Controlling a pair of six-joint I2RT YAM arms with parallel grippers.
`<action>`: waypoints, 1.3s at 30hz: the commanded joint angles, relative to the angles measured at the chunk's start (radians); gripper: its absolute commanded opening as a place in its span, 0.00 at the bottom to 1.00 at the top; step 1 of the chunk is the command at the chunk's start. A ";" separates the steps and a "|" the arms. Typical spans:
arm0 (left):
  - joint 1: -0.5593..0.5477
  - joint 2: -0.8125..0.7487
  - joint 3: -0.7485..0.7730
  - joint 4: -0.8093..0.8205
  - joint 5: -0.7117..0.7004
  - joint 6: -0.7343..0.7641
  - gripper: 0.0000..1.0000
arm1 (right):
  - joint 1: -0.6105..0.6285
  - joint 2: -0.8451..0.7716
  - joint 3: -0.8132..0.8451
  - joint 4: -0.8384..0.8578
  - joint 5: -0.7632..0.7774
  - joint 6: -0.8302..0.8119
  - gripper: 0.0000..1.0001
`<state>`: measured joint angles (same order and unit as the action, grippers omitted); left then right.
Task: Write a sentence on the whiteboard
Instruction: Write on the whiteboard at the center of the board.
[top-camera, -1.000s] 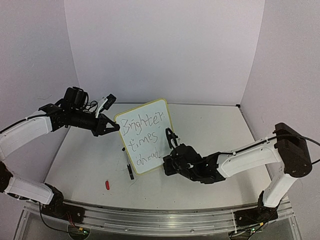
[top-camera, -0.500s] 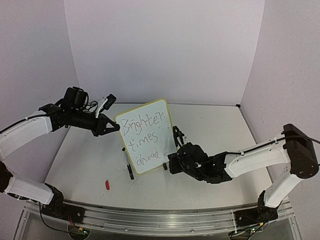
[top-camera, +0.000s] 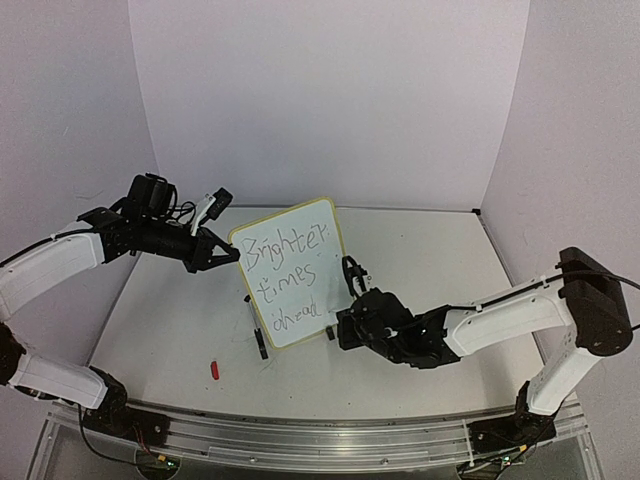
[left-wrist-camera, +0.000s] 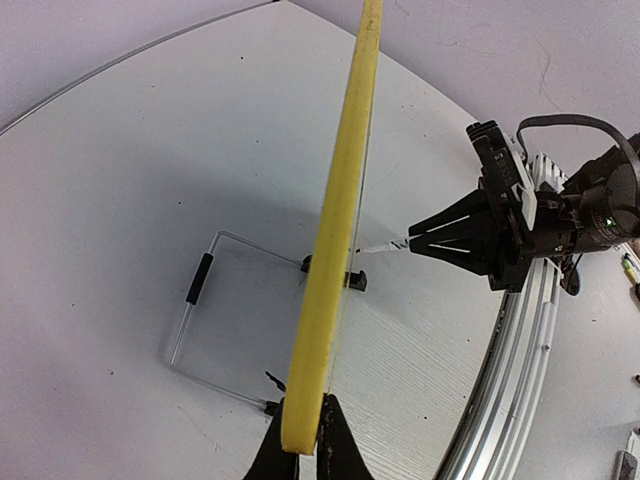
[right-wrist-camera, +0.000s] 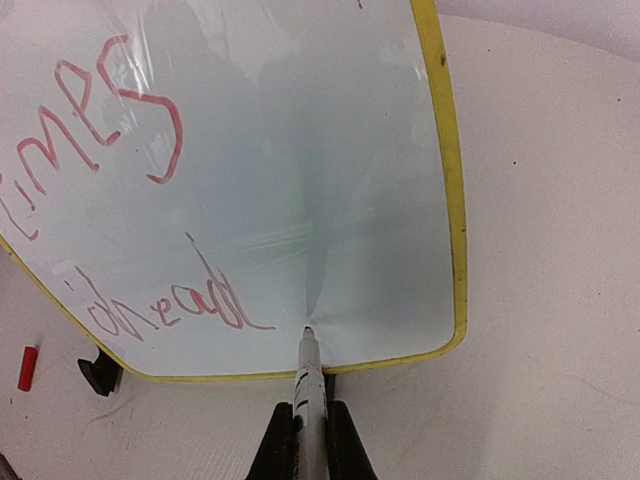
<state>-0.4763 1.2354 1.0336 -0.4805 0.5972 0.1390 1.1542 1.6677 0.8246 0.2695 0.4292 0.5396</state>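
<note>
1. While my left fingers (top-camera: 222, 254) pinch the yellow rim at its left edge, the whiteboard (top-camera: 322, 270) stands upright in the middle of the tabletop (top-camera: 420, 250), with a wire stand (left-wrist-camera: 200, 280) behind it.
2. The sentence (top-camera: 285, 270) runs in three lines across its face: "Brighter times ahead".
3. My right fingers (top-camera: 342, 322) are clenched on a marker (right-wrist-camera: 309, 385); its tip meets the board low down, just right of "ahead", near the bottom corner.
4. A small red cap (top-camera: 216, 370) lies on the tabletop, near-left of the board and apart from it.
</note>
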 joint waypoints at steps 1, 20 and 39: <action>-0.001 0.006 -0.020 -0.057 -0.077 0.049 0.00 | -0.002 0.013 0.032 0.021 0.041 0.002 0.00; -0.001 0.008 -0.020 -0.055 -0.074 0.049 0.00 | -0.002 0.038 0.050 0.040 0.065 -0.010 0.00; -0.001 0.004 -0.025 -0.058 -0.096 0.037 0.01 | -0.002 -0.165 -0.099 0.112 -0.118 -0.078 0.00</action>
<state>-0.4763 1.2354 1.0336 -0.4801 0.5958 0.1387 1.1545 1.6275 0.7773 0.3229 0.3879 0.5046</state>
